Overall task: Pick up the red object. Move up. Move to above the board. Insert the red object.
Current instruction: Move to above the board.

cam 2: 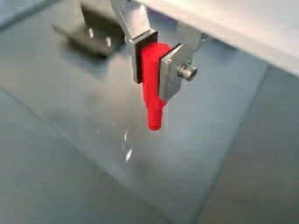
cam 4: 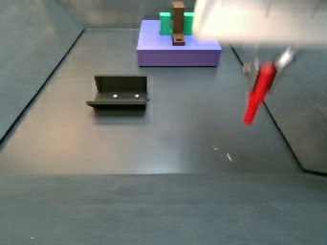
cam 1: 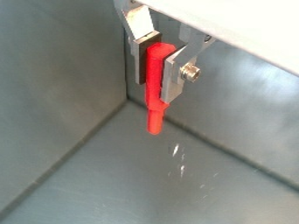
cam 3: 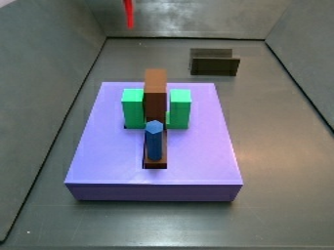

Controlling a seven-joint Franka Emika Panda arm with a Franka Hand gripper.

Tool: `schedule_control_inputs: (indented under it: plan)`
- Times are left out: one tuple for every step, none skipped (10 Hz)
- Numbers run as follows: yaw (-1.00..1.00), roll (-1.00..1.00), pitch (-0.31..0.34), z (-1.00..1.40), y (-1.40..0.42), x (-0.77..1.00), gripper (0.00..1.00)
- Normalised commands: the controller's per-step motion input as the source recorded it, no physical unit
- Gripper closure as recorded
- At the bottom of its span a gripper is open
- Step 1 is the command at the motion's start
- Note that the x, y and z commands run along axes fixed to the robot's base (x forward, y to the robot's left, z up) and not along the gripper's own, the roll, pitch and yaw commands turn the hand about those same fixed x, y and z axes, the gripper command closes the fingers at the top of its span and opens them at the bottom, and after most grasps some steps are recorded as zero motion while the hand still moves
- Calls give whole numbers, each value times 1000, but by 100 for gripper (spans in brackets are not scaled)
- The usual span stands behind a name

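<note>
My gripper (cam 1: 156,70) is shut on the red object (cam 1: 155,92), a thin bright red peg that hangs tip down between the fingers (cam 1: 177,74), in both wrist views (cam 2: 152,87). It is held well above the grey floor. In a side view the gripper (cam 4: 269,63) and the red object (cam 4: 257,97) are at the right, blurred. In a side view only the red object's (cam 3: 128,12) lower end shows at the far edge. The lavender board (cam 3: 117,156) lies on the floor away from the gripper, also seen in a side view (cam 4: 192,55).
On the board stand a green block (cam 3: 174,107), a brown upright bar (cam 3: 155,93) and a blue hexagonal peg (cam 3: 154,139). The dark fixture (cam 4: 119,93) stands on the floor, also visible in a wrist view (cam 2: 91,37) and a side view (cam 3: 214,62). Grey walls enclose the floor.
</note>
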Motion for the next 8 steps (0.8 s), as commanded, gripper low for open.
schedule_control_inputs:
  plan:
    - [6,-42,23,1400,-3,-42,100]
    - [8,18,1,1400,-4,-32,100]
    - [6,14,47,1400,14,39,100]
    - [1,11,79,623,2,41,100]
    - [0,12,85,351,0,35,100]
    - [505,-80,124,131,-1400,383,100]
    - [450,-22,122,112,-1400,378,100]
    - [370,14,109,111,-1400,380,100]
